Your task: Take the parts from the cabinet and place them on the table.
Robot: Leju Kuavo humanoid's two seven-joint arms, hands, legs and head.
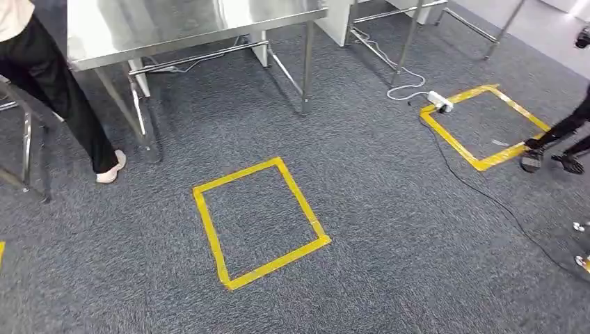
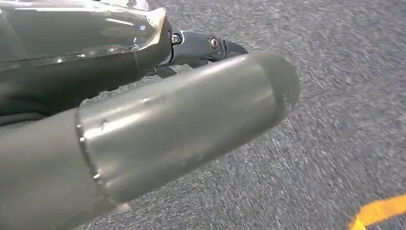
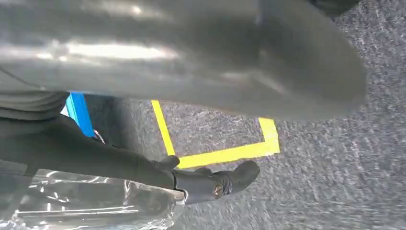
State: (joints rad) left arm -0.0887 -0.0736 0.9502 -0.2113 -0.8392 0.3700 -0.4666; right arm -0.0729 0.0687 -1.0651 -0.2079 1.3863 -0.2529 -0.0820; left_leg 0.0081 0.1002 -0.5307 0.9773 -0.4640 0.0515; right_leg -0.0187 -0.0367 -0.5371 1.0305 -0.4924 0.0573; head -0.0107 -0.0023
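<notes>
Left hand (image 2: 143,115) and right hand (image 3: 191,158) are both open and empty.

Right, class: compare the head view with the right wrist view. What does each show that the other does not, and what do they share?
Head view, not the wrist view: a steel table, a person's legs beside it, a white power strip with its cable, and two taped squares. Right wrist view, not the head view: the right hand, clear plastic wrapped on it, and a blue object behind. Both show the grey carpet and yellow floor tape.
</notes>
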